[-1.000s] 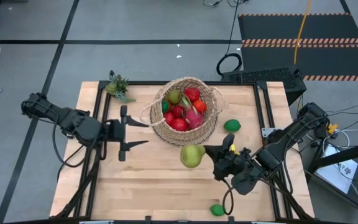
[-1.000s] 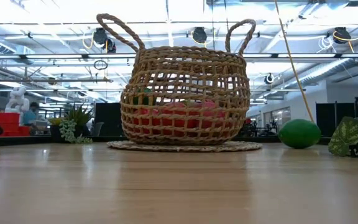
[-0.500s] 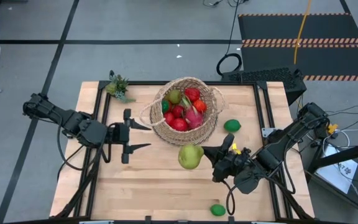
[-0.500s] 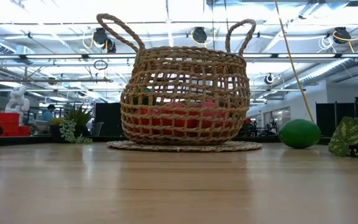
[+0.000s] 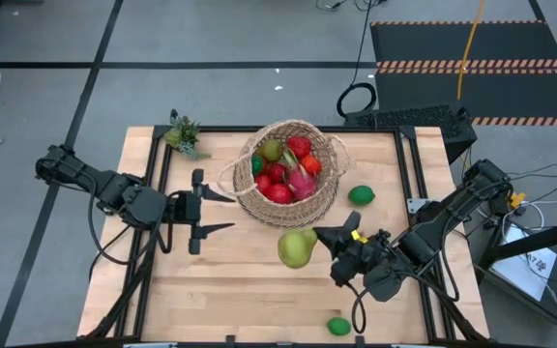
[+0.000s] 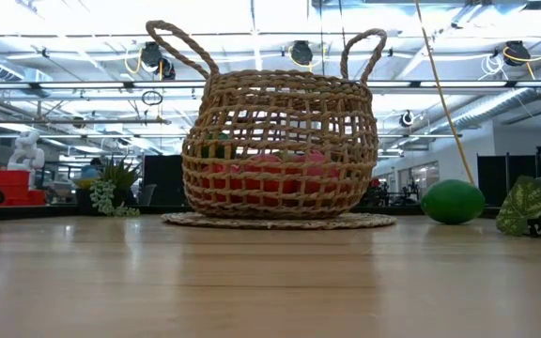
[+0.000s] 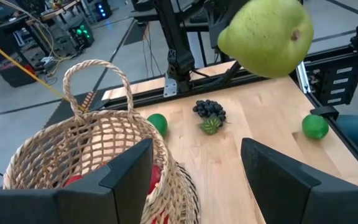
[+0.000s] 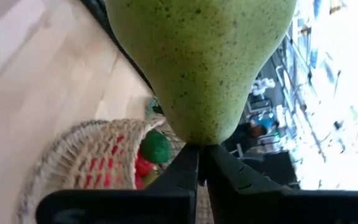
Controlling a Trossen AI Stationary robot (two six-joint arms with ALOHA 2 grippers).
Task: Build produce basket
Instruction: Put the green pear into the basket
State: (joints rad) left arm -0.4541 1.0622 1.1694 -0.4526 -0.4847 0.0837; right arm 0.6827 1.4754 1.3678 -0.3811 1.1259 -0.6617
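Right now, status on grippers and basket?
Right gripper shut on pear, raised short of basket. Left gripper open, empty, beside basket. Path clear.

Right gripper (image 5: pixel 323 235) pinched, left gripper (image 5: pixel 213 210) spread

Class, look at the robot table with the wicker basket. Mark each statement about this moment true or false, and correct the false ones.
1. The right pincer holds a green pear. True.
2. The basket is empty. False: red and green produce fills it.
3. The left pincer grips a lime. False: its jaws stand open, holding nothing.
4. A lime lies on the table beside the basket. True.
5. The grapes are in the basket. False: they lie on the table.
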